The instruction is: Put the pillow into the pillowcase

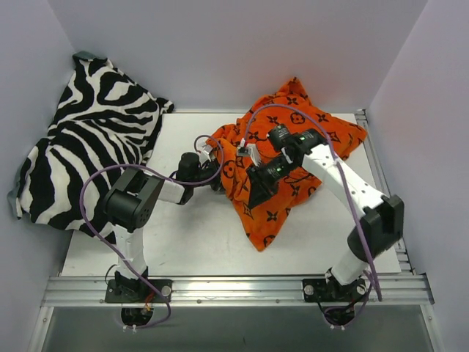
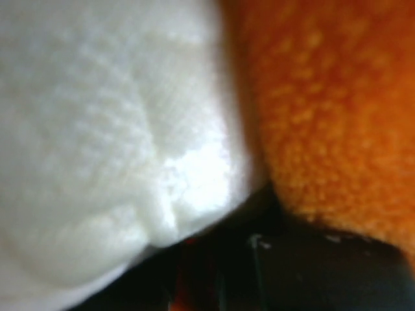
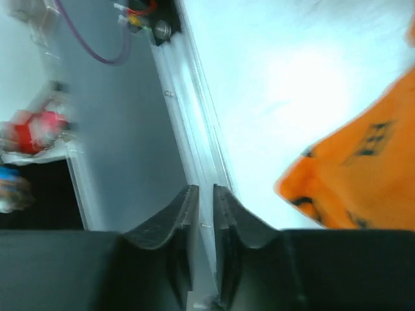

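Observation:
The orange pillowcase (image 1: pixel 293 147) with dark brown motifs lies bunched at the table's centre right. The white pillow (image 2: pixel 97 129) fills the left of the left wrist view, pressed against the orange fabric (image 2: pixel 337 110); in the top view it is almost wholly hidden inside the pillowcase. My left gripper (image 1: pixel 212 178) is at the pillowcase's left edge, its dark fingers (image 2: pixel 305 272) blurred, with a sliver of orange fabric between them. My right gripper (image 1: pixel 256 196) hovers over the pillowcase's front part, shut and empty (image 3: pixel 202 194). An orange corner (image 3: pixel 350 181) shows to its right.
A black-and-white zebra-striped cloth (image 1: pixel 88 139) is heaped at the far left against the wall. White walls close in the back and both sides. A metal rail (image 1: pixel 234 290) runs along the table's (image 1: pixel 183 235) near edge.

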{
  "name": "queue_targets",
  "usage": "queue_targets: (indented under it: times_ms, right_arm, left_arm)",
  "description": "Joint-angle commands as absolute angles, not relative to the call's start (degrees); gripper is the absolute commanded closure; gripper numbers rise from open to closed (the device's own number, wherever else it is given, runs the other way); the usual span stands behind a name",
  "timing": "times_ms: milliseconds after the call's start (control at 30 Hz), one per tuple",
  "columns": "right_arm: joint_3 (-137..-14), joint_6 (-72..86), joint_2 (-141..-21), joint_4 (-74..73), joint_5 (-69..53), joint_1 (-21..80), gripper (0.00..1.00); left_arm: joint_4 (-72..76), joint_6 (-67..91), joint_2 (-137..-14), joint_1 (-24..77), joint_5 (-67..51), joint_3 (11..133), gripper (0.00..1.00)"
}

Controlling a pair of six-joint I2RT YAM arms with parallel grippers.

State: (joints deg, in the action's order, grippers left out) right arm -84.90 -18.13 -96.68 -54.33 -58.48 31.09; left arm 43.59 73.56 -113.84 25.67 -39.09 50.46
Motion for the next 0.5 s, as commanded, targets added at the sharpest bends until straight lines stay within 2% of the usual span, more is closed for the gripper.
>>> queue_targets:
  times_ms: [0, 67, 100, 133, 233, 367, 433, 467]
  right_arm:
    - [-88.16, -22.72, -89.93, -63.57, -46.89, 32.87, 0.80]
    - [-82.31, -13.67, -87.55, -54.00, -30.75, 31.65, 0.39]
    - [-79.22, -12.84, -85.10, -51.01, -24.93, 30.42, 0.10]
    - [-76.67, -13.01, -84.30, -46.28, -15.82, 30.24, 0.08]
    - [-66.82, -13.27, -83.23, -36.18, -7.23, 30.32, 0.06]
    - [-61.43, -10.99, -87.70, -24.62, -6.85, 31.20, 0.08]
    - [-63.01, -10.20, -92.62, -21.89, -9.12, 31.64, 0.22]
    - [-63.63, -10.28, -93.77, -21.19, -10.36, 31.73, 0.35]
  left_arm:
    - [51.24, 75.41, -111.01, 25.66, -37.79, 52.65, 0.70]
    - [51.24, 75.67, -110.13, 25.49, -37.36, 50.81, 0.62]
    - [51.33, 75.76, -109.87, 25.49, -37.18, 50.19, 0.57]
    - [51.24, 75.50, -109.52, 25.58, -37.35, 49.75, 0.54]
    - [51.24, 75.32, -109.69, 25.84, -37.35, 48.69, 0.53]
    - [51.15, 74.71, -110.48, 25.93, -38.23, 49.48, 0.52]
    - [50.19, 73.75, -110.83, 25.93, -38.32, 50.01, 0.52]
    - [49.58, 73.39, -111.00, 25.93, -37.97, 50.18, 0.52]
